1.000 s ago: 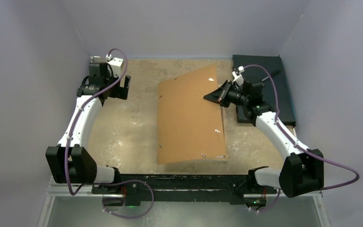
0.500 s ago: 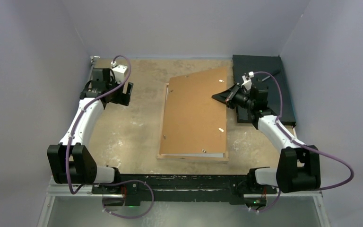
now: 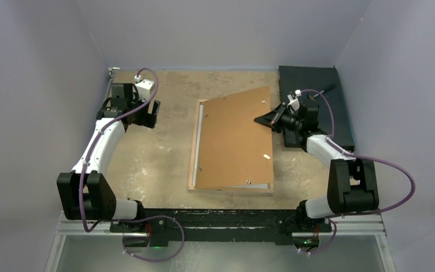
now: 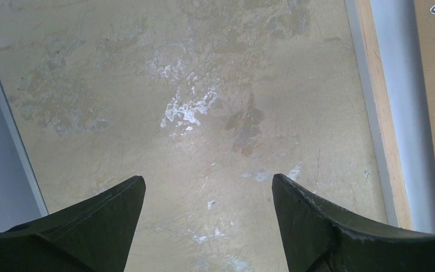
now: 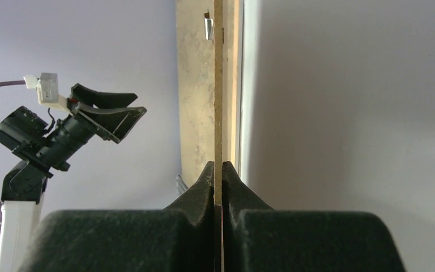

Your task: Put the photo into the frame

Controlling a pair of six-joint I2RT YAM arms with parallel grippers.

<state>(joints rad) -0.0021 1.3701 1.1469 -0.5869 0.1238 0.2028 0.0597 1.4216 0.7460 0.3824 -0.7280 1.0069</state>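
Lower than a second ago, the board (image 3: 235,139) has swung down toward the frame (image 3: 232,190), and the right arm has drawn in closer to its base.

At the near end the board's edge sits just inside the frame's rim. A pale strip shows between the two along the near and left sides. I judge that strip to be the photo (image 4: 408,113), white back up and already lying in the frame, though too little shows to be sure.

Further back the board goes askew. Its far right corner stands raised and swung out past the rim, so the board is twisted against the frame.

The right gripper (image 5: 218,170) is clenched on the board's thin right edge. The left gripper (image 4: 207,187) hangs over bare table (image 3: 158,158), well left of the frame, fingers spread and holding nothing. The slab (image 3: 317,79) lies at the far right.

The main risk is letting go while the board is still twisted. It would then land across the rim instead of dropping into the recess. A drag to straighten it could slide the photo out of square, or catch it on the metal tabs (image 3: 266,156). The grip is only a narrow pinch on the edge, so the board could pivot or slip free. Lowered fully, the fingers could end up wedged between board and rim.
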